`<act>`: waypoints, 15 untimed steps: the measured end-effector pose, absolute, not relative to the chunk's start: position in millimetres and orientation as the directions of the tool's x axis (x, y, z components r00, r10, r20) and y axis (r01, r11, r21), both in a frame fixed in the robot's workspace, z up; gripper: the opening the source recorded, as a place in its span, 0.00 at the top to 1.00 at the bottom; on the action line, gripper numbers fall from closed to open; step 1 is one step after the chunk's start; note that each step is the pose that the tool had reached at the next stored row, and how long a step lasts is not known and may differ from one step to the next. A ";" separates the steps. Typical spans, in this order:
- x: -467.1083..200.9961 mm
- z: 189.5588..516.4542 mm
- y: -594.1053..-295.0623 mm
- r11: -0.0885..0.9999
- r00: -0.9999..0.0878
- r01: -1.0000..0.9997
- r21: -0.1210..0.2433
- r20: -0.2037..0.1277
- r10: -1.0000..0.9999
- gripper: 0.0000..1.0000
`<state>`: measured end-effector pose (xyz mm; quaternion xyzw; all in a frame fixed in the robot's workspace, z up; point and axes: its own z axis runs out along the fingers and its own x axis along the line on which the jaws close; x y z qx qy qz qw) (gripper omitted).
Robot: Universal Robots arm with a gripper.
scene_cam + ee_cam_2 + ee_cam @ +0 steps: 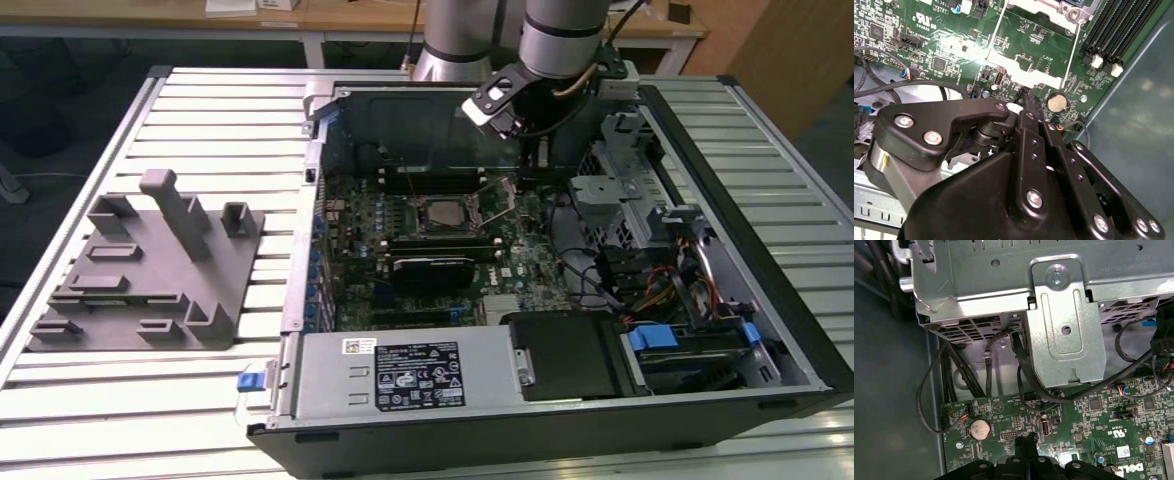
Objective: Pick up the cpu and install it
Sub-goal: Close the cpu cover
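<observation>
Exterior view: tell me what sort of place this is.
Probably a robotics lab or workshop bench: an open computer case lies on a slatted metal table, a robot arm reaches into it, and grey fixture blocks sit at the exterior view's left.

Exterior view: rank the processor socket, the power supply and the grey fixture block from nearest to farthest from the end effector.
1. The processor socket, mid-board, just toward the exterior view's left of the end effector.
2. The power supply, inside the case, lower in the picture.
3. The grey fixture block, outside the case, exterior view's far left.
</observation>
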<state>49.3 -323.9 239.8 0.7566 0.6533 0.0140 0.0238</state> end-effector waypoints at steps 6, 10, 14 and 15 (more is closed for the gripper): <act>47.3 237.6 -324.0 -0.145 0.146 0.988 0.054 -0.010 0.989 0.89; 31.0 237.5 -324.1 -0.146 0.146 0.988 0.059 -0.008 0.989 0.89; 16.1 237.5 -324.0 -0.146 0.147 0.987 0.062 -0.008 0.989 0.89; 12.1 237.5 -324.0 -0.146 0.147 0.987 0.063 -0.007 0.989 0.89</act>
